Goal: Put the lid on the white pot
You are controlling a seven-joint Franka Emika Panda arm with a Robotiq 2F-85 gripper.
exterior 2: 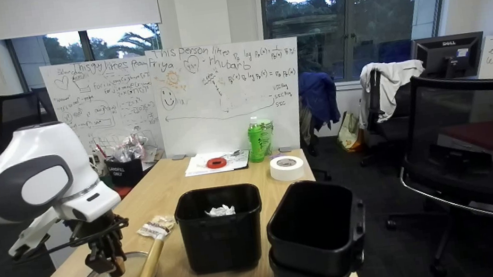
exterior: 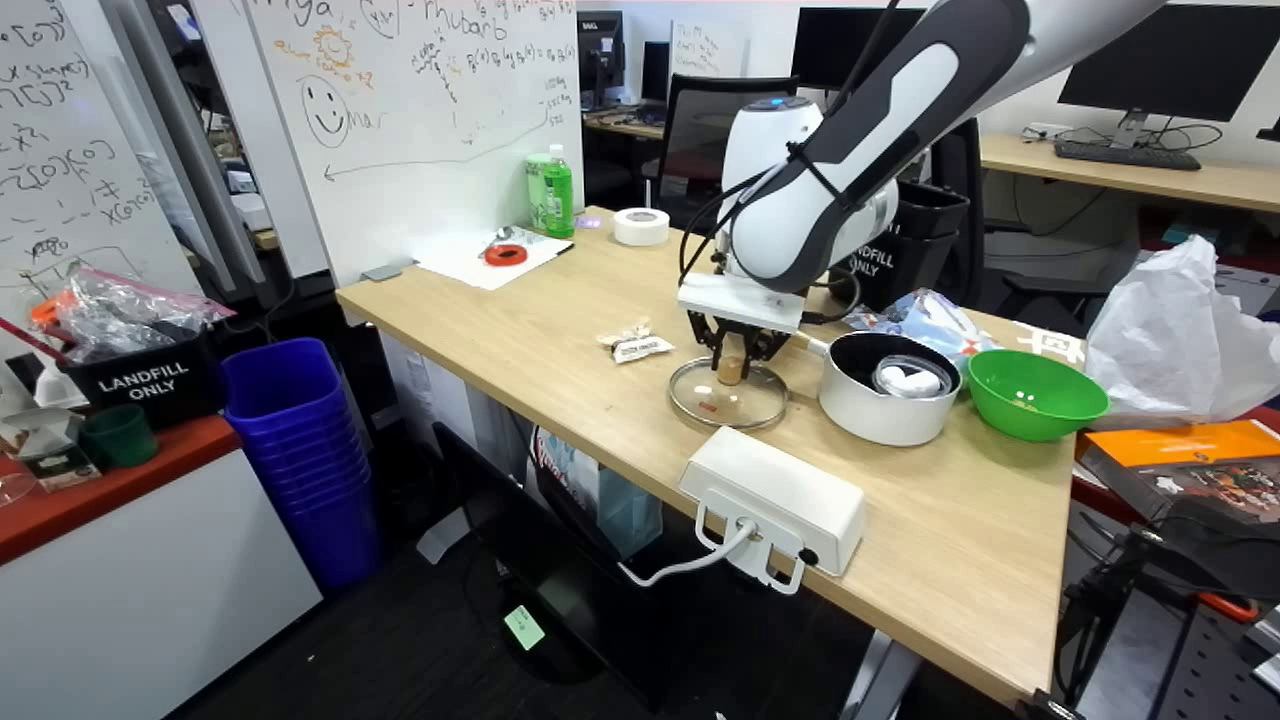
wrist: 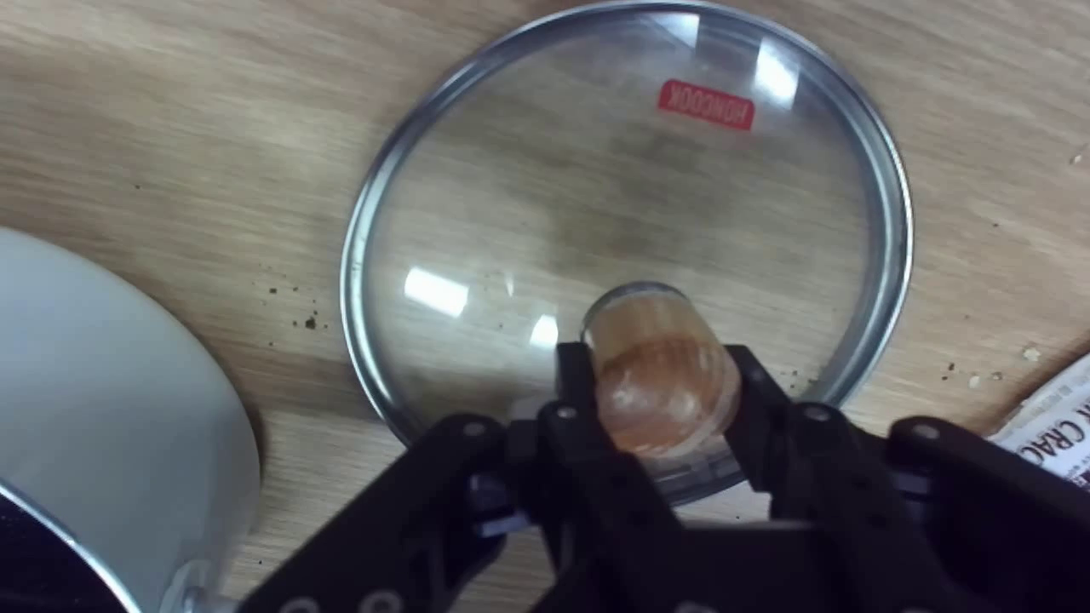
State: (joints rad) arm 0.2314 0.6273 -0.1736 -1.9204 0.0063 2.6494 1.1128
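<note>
Okay so the lid [wrist: 613, 213] fills the middle of the wrist view, nowhere over the white pot [exterior: 880, 415] at this point. It looks flat on the bench [exterior: 960, 560], though honestly I can't tell if the rim is resting there or just clear of it. The tool [wrist: 657, 375] is clamped on its chunky tan knob [exterior: 731, 371] from both sides, no gap that I can see. I'd call this the grab, with lift and carry left to do.

What bugs me: that knob is rounded and shiny, so if the hold is a bit off, the lid could tip or twist mid-carry.

Then the pot, lower left in the wrist view, near the lid but apart. Swing across too low and the lid clips its wall and shoves it. The wooden handle [exterior 2: 151, 263], lower left in an exterior view, crosses the lid's right edge there; can't tell how close they really are, but it might snag.

Also there's a round container [exterior: 912, 380] with white stuff inside the pot. No idea if it pokes above the rim. If it does, the lid rocks instead of seating.

Further out, right side of an exterior view, the green bowl [exterior: 1070, 415] sits just beside the pot, so a shoved pot probably hits that next.
</note>
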